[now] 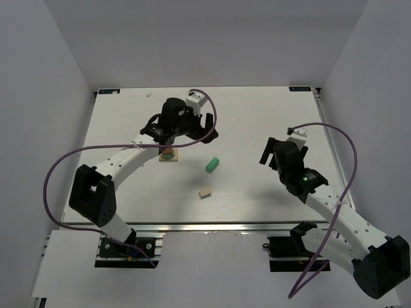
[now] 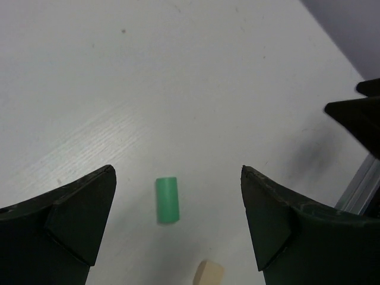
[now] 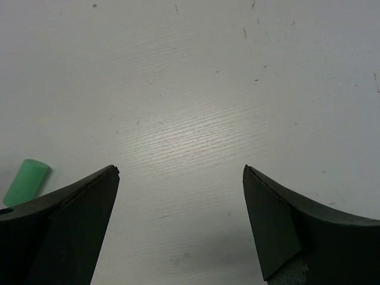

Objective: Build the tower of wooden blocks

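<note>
From above, a white table [image 1: 257, 115] sits between plain pale grey walls [image 1: 51, 77], with a metal rail [image 1: 212, 226] along its near edge. Purple cables [image 1: 61, 167] loop off both arms. The tower [image 1: 168, 154] stands left of centre, a small stack with a tan base and some green above it, too small to count. The left gripper [image 1: 182, 135] hangs just behind it, jaws spread and empty. A green block [image 1: 212, 164] lies on its side to the right of the tower, and a tan block [image 1: 205, 192] lies nearer the rail. The right gripper [image 1: 270, 153] is well off to the right, jaws apart

In the left wrist view, the left gripper [image 2: 177, 169] is wide open over faintly wood-grained white board. The green block [image 2: 167, 199] lies between its fingers [image 2: 71, 219], untouched, and the tan block [image 2: 208, 274] is at the bottom edge. The rail [image 2: 359, 184] shows at the right

In the right wrist view, the right gripper [image 3: 180, 169] gapes over bare, speckled board, holding nothing. The green block [image 3: 25, 181] is at the left edge
</note>
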### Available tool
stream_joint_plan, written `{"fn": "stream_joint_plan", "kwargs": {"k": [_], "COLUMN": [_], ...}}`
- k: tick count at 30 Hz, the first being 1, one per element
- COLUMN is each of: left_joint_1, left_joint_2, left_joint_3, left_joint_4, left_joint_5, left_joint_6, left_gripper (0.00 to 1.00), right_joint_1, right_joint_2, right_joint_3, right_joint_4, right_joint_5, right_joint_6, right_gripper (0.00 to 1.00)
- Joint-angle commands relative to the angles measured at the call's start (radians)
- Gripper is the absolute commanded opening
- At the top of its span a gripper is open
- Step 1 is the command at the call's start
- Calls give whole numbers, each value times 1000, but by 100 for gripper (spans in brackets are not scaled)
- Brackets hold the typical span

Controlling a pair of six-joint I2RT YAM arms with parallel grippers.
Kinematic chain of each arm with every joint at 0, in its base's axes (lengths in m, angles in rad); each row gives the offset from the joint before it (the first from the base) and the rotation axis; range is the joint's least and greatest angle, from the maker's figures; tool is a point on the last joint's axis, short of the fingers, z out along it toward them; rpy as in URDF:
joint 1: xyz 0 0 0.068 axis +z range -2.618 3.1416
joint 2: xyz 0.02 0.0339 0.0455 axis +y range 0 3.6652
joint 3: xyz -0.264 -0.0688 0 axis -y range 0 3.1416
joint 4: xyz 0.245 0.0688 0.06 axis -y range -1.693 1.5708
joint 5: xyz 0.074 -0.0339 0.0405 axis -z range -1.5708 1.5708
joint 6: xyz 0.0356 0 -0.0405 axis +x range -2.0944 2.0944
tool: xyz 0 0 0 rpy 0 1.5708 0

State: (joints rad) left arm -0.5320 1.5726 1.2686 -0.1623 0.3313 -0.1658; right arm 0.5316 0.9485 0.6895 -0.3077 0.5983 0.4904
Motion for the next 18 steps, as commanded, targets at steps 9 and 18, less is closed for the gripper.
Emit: {"fn": "stream_joint_plan", "kwargs": {"k": [9, 18], "left_joint_1": [-134, -158], "left_joint_2": [121, 268], "left_joint_3": [-144, -117], "left_joint_4": [-2, 3], "left_joint_5": [-135, -118], "left_joint_6": [-8, 6], "left_gripper": [92, 77], "right_joint_1": [2, 2], "right_joint_2": [-48, -63], "right_joint_3": [-41, -64], "right_joint_4": [45, 61], "right_joint_5": [11, 1], "right_joint_6": [13, 2], "right_gripper": [89, 89]}}
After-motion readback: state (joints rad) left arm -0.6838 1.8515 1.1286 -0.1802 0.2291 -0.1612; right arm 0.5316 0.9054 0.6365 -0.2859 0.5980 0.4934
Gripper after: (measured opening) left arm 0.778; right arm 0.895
